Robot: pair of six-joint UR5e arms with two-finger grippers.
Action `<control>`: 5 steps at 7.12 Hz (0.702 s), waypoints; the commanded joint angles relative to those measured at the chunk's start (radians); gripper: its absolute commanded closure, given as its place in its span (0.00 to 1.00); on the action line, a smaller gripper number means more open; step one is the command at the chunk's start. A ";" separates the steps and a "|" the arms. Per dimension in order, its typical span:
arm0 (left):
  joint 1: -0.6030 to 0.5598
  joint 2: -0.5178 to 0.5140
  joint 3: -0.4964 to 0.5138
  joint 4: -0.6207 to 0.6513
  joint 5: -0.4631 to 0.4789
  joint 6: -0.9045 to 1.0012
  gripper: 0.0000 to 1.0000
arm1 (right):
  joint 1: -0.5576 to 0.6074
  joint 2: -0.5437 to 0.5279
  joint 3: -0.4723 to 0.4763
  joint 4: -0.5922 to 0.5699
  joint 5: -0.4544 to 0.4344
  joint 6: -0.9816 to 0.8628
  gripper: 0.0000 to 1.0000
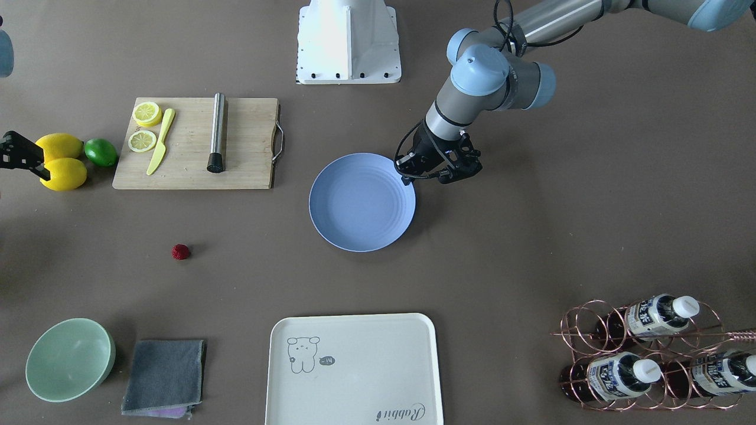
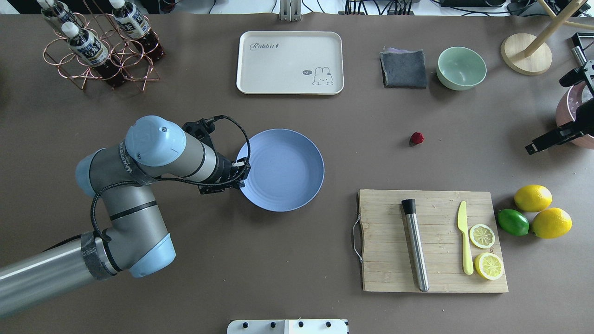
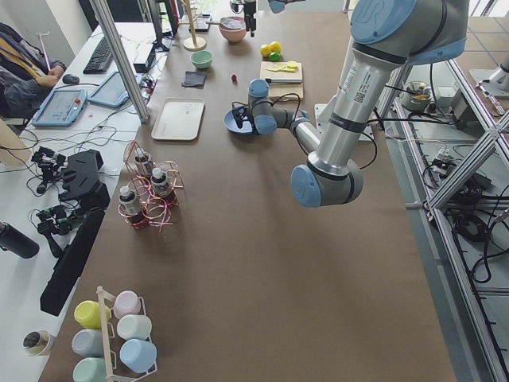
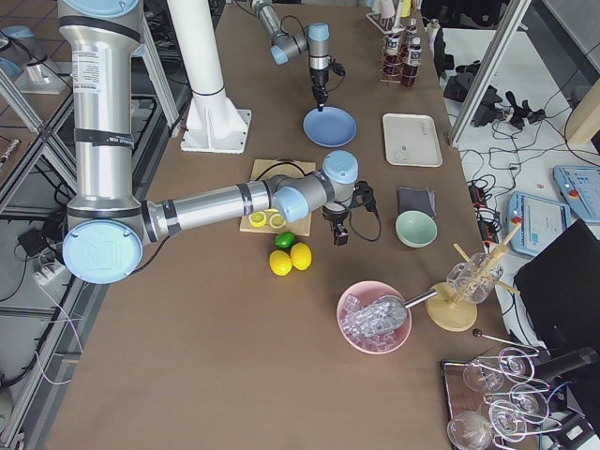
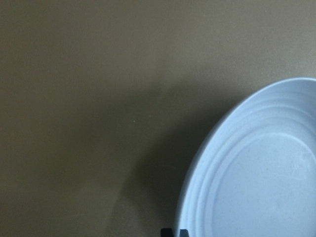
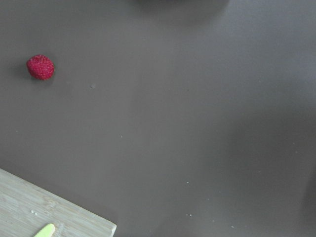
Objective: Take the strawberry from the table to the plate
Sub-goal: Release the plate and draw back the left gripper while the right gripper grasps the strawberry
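Note:
The strawberry [image 1: 181, 252] [image 2: 416, 138] is a small dark-red bumpy berry lying alone on the brown table [image 1: 531, 236], well away from the blue plate [image 1: 361, 202] [image 2: 280, 170]. Nothing lies in the plate. My left gripper [image 2: 241, 169] [image 1: 407, 177] holds the plate's rim on the robot's left side; in the left wrist view its two dark fingertips [image 5: 168, 233] sit close together, shut on the rim. My right gripper [image 2: 533, 147] hovers near the lemons, far from the berry, and its jaws are not clear. The right wrist view holds the strawberry [image 6: 40, 67] at upper left.
A bamboo cutting board [image 2: 431, 241] carries a steel muddler [image 2: 414, 245], a yellow knife and two lemon slices. Two lemons [image 2: 533, 198] and a lime [image 2: 513, 222] lie beside it. Farther off are a green bowl [image 2: 461, 68], a grey cloth [image 2: 403, 68], a cream tray [image 2: 290, 62] and a bottle rack [image 2: 100, 46].

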 commanded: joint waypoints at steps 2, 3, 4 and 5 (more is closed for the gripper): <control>-0.010 0.007 -0.023 0.009 -0.001 -0.002 0.12 | -0.140 0.169 -0.049 -0.005 -0.125 0.074 0.06; -0.010 0.009 -0.034 0.041 -0.001 -0.002 0.12 | -0.201 0.273 -0.099 -0.013 -0.165 0.201 0.06; -0.015 0.009 -0.040 0.050 -0.001 -0.002 0.12 | -0.232 0.364 -0.183 -0.002 -0.182 0.273 0.07; -0.021 0.009 -0.040 0.050 -0.001 -0.002 0.12 | -0.231 0.413 -0.245 -0.003 -0.184 0.277 0.15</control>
